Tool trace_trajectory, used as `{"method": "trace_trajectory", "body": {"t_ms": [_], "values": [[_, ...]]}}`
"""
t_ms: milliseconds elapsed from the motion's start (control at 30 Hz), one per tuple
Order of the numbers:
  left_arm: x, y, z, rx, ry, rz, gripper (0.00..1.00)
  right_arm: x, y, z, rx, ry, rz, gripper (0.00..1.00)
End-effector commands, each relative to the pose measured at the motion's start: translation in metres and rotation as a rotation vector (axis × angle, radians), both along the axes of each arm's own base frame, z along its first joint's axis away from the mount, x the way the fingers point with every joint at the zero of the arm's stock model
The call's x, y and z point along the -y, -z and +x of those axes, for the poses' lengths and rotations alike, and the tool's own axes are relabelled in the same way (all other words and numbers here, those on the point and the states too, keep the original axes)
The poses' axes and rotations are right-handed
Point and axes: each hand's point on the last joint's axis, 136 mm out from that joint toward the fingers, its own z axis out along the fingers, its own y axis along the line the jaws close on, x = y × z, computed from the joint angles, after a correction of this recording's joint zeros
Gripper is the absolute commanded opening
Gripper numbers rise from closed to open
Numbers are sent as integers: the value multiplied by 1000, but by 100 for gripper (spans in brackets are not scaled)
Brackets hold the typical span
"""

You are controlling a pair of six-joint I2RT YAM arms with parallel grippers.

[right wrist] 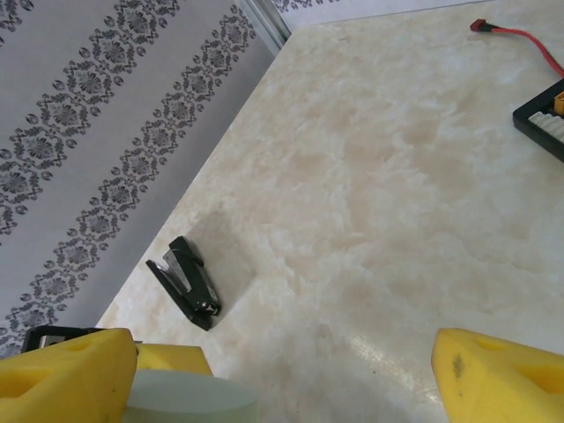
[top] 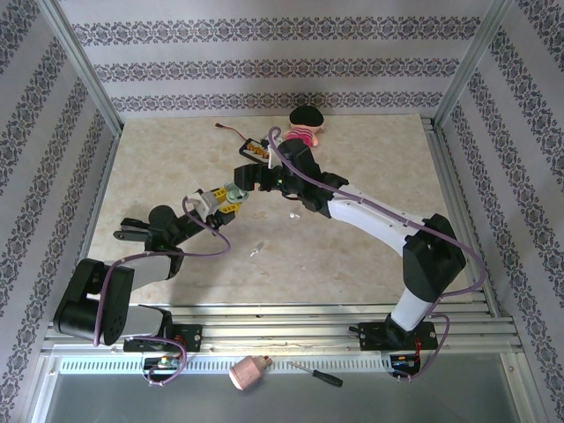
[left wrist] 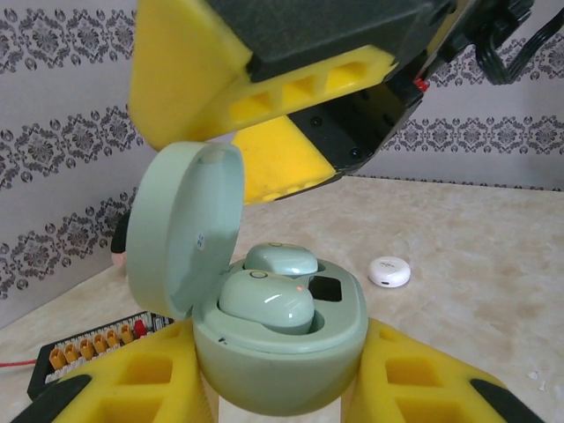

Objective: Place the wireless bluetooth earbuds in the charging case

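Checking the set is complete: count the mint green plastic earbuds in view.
2, both in the open mint green plastic case: one earbud in front, the other earbud behind it. None looks hidden.

Looking steeply down from above and behind the arm bases (top: 163, 339), taking in the whole counter (top: 352, 256) from afar. Riding the left wrist, facing almost level past the left end effector (left wrist: 282, 392) toward a patterned wall (left wrist: 493, 115), pressing very close on the charging case (left wrist: 282, 352). Riding the right wrist, tilting down past the right end effector (right wrist: 282, 370) at the counter's left side. Sharing the case's lid (right wrist: 189, 398) and the connector board (right wrist: 546, 115) between both wrist views.
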Motion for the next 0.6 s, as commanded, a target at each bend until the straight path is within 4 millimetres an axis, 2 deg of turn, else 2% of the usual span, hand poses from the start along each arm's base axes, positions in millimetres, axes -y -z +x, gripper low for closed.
{"method": "trace_trajectory", "body": {"t_ms": [0, 100, 233, 567], "values": [[1, -23, 1, 53, -7, -53, 24, 3, 11, -18, -52, -41, -1, 86], [1, -24, 4, 50, -13, -69, 24, 6, 3, -24, -40, -43, 52, 86], [4, -29, 5, 50, 12, -99, 24, 8, -11, -31, -82, -60, 210, 86], [15, -38, 4, 55, 64, -135, 24, -10, -7, -64, -373, -231, 444, 81]]}}
